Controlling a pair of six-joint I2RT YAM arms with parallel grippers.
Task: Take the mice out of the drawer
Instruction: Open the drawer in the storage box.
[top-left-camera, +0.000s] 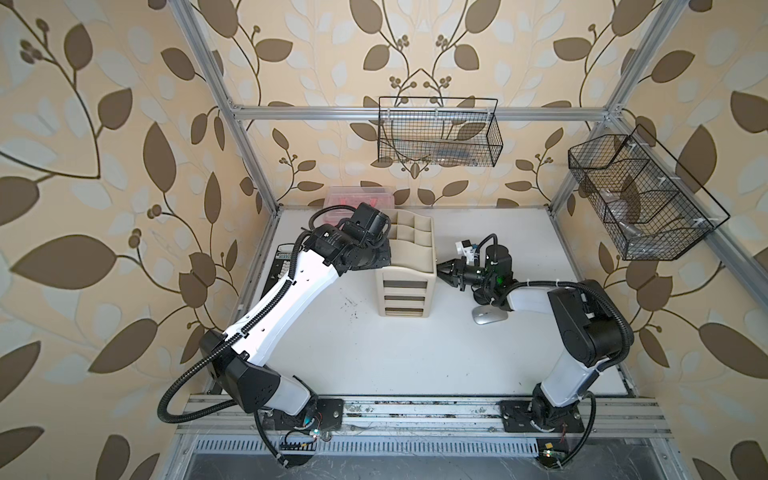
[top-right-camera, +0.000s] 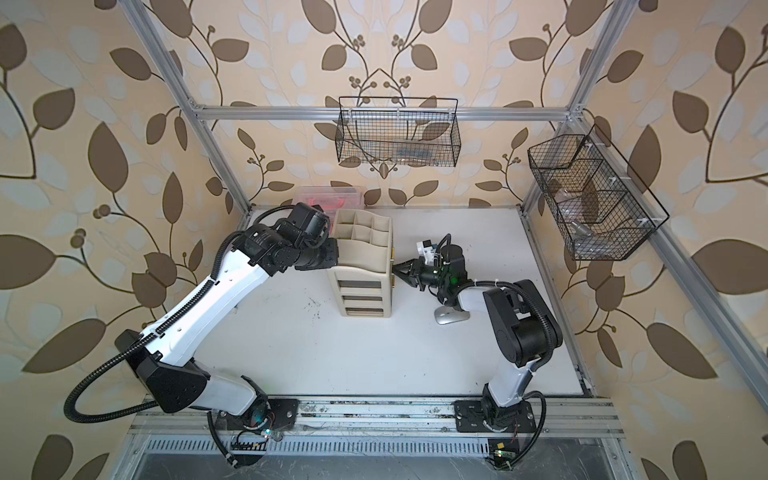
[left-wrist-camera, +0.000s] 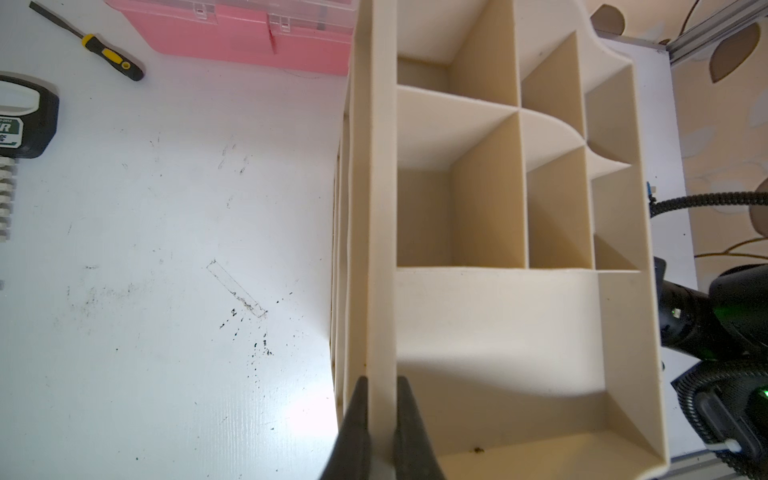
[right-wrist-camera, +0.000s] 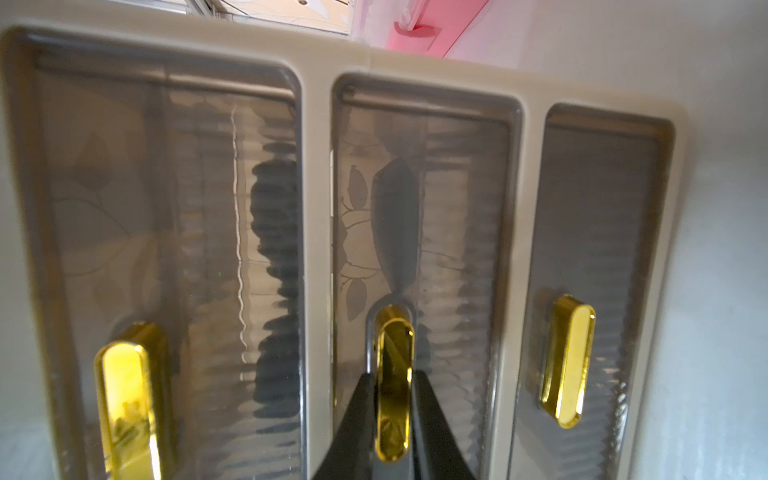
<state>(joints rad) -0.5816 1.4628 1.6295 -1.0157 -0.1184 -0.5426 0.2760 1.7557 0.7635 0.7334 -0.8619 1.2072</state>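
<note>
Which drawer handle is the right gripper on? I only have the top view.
Observer: The right wrist view shows the right gripper closed on the gold handle of the middle drawer.
Operator: Is that drawer pulled out?
Observer: It looks shut, its front level with its two neighbours.
Operator: And the left gripper, hidden under its arm?
Observer: The left wrist view shows the left gripper clamped on an outer wall of the organizer.
</note>
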